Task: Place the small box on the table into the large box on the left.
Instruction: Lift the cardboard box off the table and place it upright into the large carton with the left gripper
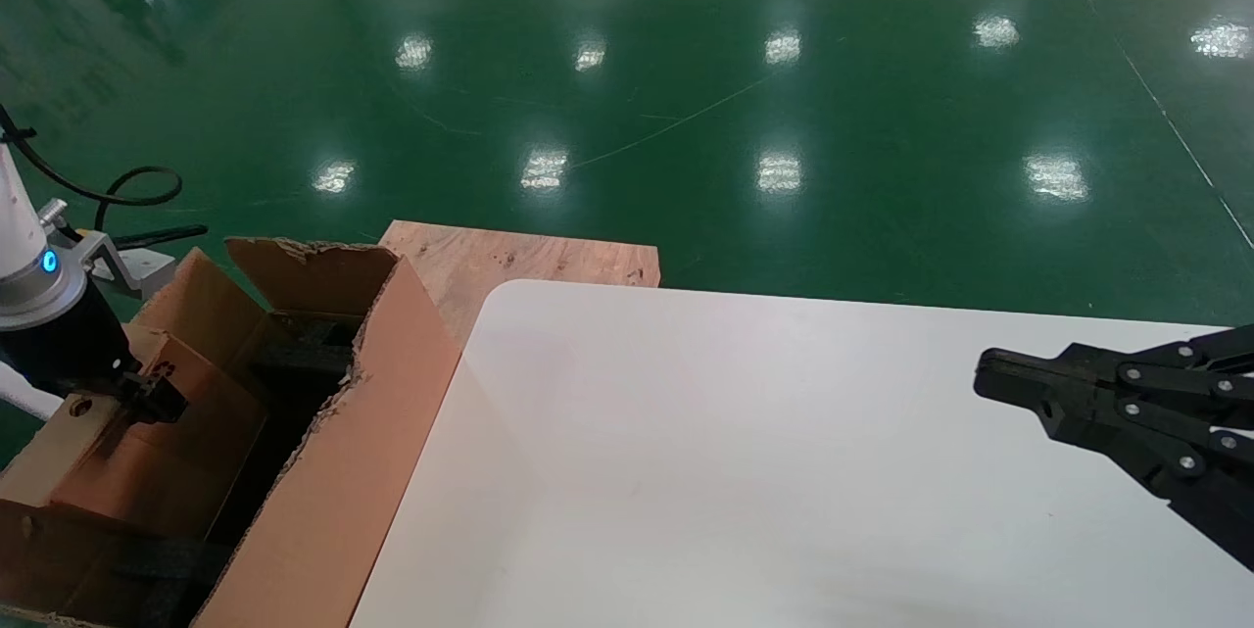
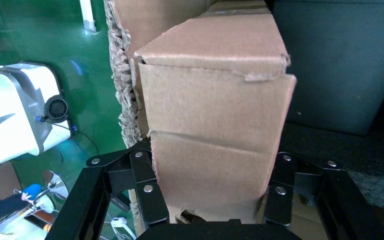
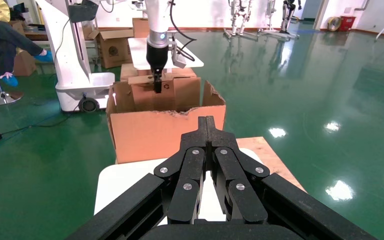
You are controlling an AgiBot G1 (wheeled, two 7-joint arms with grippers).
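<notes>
Left gripper (image 1: 147,391), at the frame's lower left, clamps the small box (image 1: 147,432) between its fingers (image 2: 147,187) inside the large box (image 1: 333,471). Right gripper (image 1: 989,378), fingers pressed together, hovers empty over the table (image 1: 735,471) at right.

The large box (image 1: 333,471) runs off the head view's near-left edge; the left gripper (image 1: 147,391) partly hides the small box (image 1: 147,457).

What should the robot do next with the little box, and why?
Probably lower it a little further, then open. The left gripper holds the small box between its fingers, partly inside the large box, above the black foam. The right gripper waits over the table.
</notes>
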